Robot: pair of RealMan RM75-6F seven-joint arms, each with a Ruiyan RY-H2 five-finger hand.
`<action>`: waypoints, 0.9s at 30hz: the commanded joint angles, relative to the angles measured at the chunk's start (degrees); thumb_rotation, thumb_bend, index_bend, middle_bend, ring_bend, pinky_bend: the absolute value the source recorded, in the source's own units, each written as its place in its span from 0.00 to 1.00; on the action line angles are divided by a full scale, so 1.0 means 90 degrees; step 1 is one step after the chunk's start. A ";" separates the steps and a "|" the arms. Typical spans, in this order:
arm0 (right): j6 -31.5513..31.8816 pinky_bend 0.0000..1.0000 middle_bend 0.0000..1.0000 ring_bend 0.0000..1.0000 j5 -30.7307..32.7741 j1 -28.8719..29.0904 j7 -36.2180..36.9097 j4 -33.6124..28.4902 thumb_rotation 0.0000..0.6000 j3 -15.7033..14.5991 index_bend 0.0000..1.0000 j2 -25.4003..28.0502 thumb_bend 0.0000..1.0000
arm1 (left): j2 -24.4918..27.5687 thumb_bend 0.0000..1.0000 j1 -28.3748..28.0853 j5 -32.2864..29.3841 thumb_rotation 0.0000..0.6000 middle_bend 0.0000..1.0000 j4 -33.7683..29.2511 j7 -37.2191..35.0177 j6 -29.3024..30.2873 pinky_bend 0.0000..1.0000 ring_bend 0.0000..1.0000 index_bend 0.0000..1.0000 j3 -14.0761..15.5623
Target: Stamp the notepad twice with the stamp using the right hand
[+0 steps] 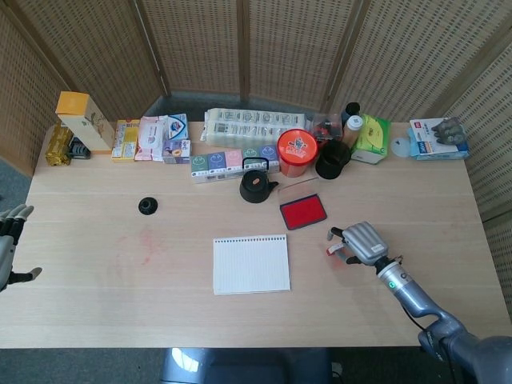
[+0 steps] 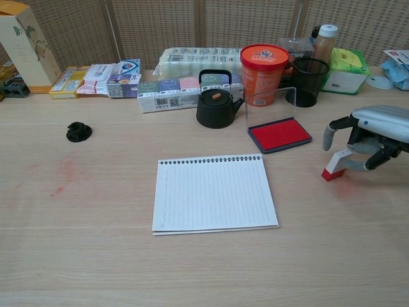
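The spiral notepad (image 1: 251,263) (image 2: 213,192) lies blank in the middle of the table. To its right, my right hand (image 1: 364,242) (image 2: 374,131) is curled over the small white stamp with a red base (image 1: 334,249) (image 2: 335,164). It is closing on the stamp's top, and the stamp is tilted with its red end at the table. The open red ink pad (image 1: 302,211) (image 2: 279,134) sits just behind, between hand and notepad. My left hand (image 1: 10,240) hangs at the far left edge with fingers apart, holding nothing.
A black teapot (image 2: 215,101), an orange tub (image 2: 264,64) and a black mesh cup (image 2: 308,80) stand behind the ink pad. Boxes and packets line the back edge. A small black cap (image 2: 78,132) lies at the left. Faint red stains mark the wood.
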 commanded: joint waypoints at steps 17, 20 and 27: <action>-0.0156 1.00 0.94 1.00 0.0154 0.0024 -0.0353 -0.0234 1.00 0.0077 0.45 0.0010 0.41 | 0.0029 0.00 -0.0001 0.0034 1.00 0.00 -0.0005 -0.0069 -0.0019 0.11 0.04 0.00 0.0016; -0.0189 1.00 0.94 1.00 0.0171 0.0020 -0.0332 -0.0224 1.00 0.0073 0.46 0.0003 0.41 | 0.0031 0.00 -0.0001 0.0032 1.00 0.00 -0.0004 -0.0075 -0.0022 0.11 0.04 0.00 0.0017; -0.0124 1.00 0.94 1.00 0.0166 0.0018 -0.0229 -0.0280 1.00 0.0089 0.49 0.0036 0.44 | 0.0039 0.00 -0.0010 0.0021 1.00 0.00 -0.0009 -0.0076 -0.0047 0.11 0.04 0.00 0.0020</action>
